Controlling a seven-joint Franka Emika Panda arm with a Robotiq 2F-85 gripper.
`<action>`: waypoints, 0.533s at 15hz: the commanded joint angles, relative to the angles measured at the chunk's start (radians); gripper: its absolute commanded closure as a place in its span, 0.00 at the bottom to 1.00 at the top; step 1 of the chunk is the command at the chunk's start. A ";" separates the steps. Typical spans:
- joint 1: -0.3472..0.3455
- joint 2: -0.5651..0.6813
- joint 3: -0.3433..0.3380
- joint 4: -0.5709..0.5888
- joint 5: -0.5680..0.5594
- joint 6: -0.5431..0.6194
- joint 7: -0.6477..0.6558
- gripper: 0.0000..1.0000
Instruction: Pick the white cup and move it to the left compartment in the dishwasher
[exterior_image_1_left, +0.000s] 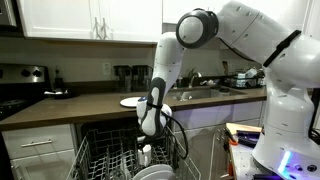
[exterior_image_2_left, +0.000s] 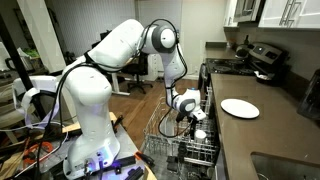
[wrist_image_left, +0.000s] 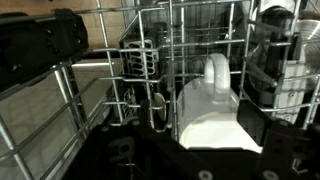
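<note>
Gripper (exterior_image_1_left: 148, 138) hangs over the rack (exterior_image_1_left: 100, 155), fingers (wrist_image_left: 197, 119) spread wide, holding nothing. White cup (wrist_image_left: 212, 115) sits in the rack between them, toward 4 o'clock in the wrist view, handle (wrist_image_left: 215, 65) at 12.

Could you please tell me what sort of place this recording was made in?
Most likely a home kitchen: white wall cabinets hang above a dark countertop carrying a white plate, a stove stands at the counter's end, and a dishwasher rack is pulled out below.
</note>
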 joint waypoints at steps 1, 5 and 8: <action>-0.009 0.011 0.011 0.023 0.045 0.005 -0.061 0.07; -0.006 0.002 0.012 0.024 0.057 -0.007 -0.068 0.00; -0.017 0.005 0.025 0.035 0.061 -0.006 -0.076 0.19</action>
